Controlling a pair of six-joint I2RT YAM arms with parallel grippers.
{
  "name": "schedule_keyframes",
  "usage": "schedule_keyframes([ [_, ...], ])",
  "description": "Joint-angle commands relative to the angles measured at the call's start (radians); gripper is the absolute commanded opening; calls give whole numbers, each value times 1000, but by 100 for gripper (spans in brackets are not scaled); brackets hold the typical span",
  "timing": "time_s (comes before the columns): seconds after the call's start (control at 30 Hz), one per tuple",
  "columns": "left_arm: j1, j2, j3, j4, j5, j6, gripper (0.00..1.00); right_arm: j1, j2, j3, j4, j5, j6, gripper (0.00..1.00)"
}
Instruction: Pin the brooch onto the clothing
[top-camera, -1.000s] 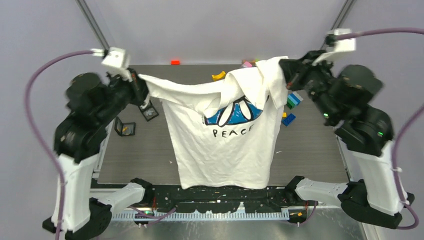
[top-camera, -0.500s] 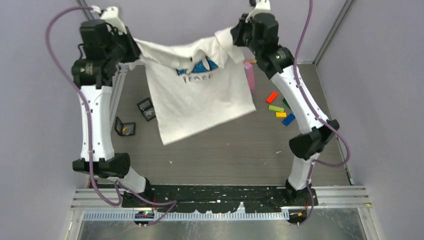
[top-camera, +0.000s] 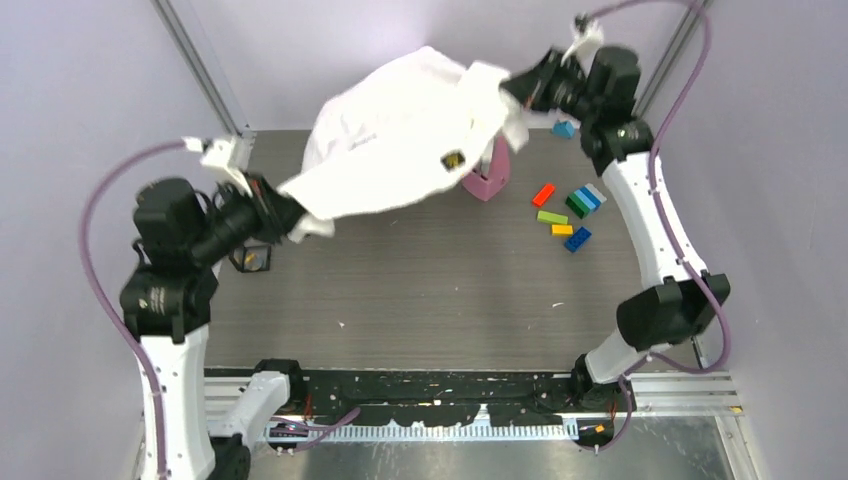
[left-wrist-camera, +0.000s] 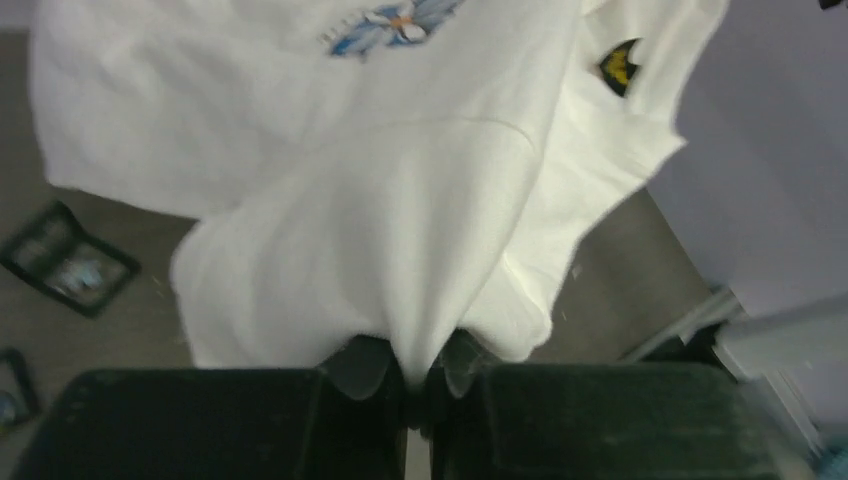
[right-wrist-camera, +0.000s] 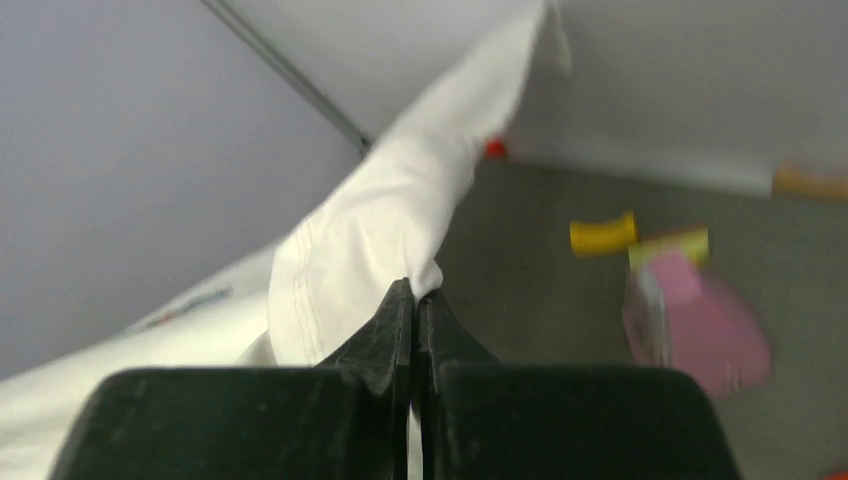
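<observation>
The white T-shirt (top-camera: 395, 135) hangs in the air above the far part of the table, stretched between both grippers and billowing. Its black neck label (top-camera: 452, 158) faces up. My left gripper (top-camera: 292, 214) is shut on a bunched edge of the shirt at the lower left. In the left wrist view the cloth (left-wrist-camera: 400, 200) runs down between the fingers of the left gripper (left-wrist-camera: 415, 375), and the blue daisy print (left-wrist-camera: 395, 20) shows at the top. My right gripper (top-camera: 520, 88) is shut on a hemmed edge (right-wrist-camera: 370, 250) at the far right. I cannot make out a brooch.
A pink object (top-camera: 487, 178) stands on the grey mat under the shirt's right side. Several coloured bricks (top-camera: 565, 210) lie to the right. A small black open box (top-camera: 255, 258) lies by the left arm, and it also shows in the left wrist view (left-wrist-camera: 70, 262).
The left arm has dropped down and towards me with its edge of the shirt. The right arm has swung left and away from me, then partly back right. The shirt went from hanging flat to billowing, label side up.
</observation>
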Motion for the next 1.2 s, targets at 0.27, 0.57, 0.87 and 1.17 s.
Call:
schedule_keyframes([
  [0.27,-14,-345,-583,25,465,-225,100,-14,-381,-720,-265,447,-188,90],
  [0.57,-15,-229,-669,74,281,-197,100,-14,-424,-827,-318,436,-85,90],
  [0.87,-295,-120,-774,283,-5,-293,100,-14,-360,-1015,-192,413,9,79],
  [1.17,-703,84,-900,616,-298,-373,97,-13,-226,-1015,-79,428,35,78],
])
